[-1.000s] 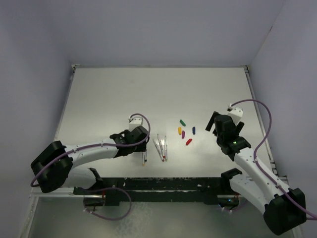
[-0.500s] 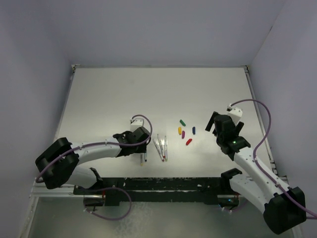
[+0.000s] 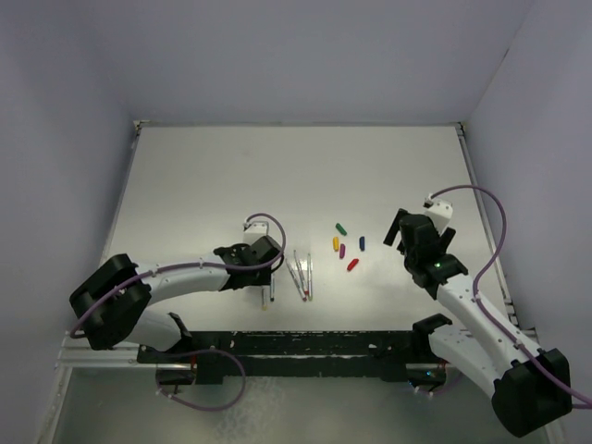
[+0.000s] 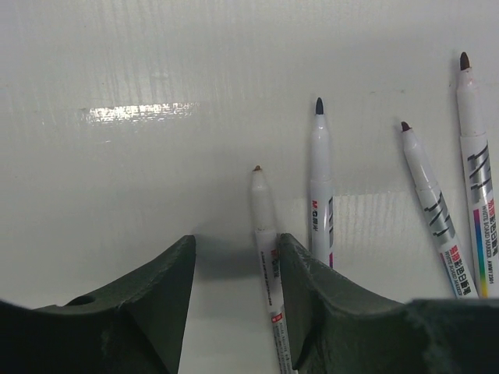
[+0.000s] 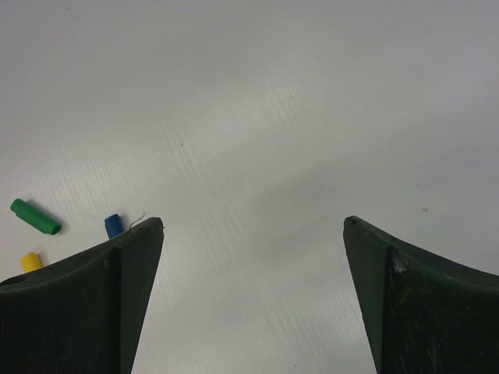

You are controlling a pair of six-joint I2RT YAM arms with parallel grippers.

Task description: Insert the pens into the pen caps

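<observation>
Left claw (image 4: 236, 248) apart, low over white tabletop (image 4: 117, 171). Thin white dark-tipped stick pen (image 4: 263, 206) lies in its gap, against the right side. Three more white pens (image 4: 320, 187) lie just right. Grasp step: next, close and lift. Right claw (image 5: 253, 226) apart, empty, with stubby coloured plastic caps (image 5: 35, 216) to its left.

On table (image 3: 277, 176), pens (image 3: 302, 274) grouped mid-front; one pen (image 4: 267, 257) just left of them, between left gripper (image 4: 236, 241) fingers; caps (image 3: 346, 246) clustered right of pens, farther back.

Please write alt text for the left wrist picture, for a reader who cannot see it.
A thin white pen lies between the open fingers of the left gripper, close beside the finger on the picture's right. Three more pens lie further right on the white table, tips pointing away from the camera.
</observation>
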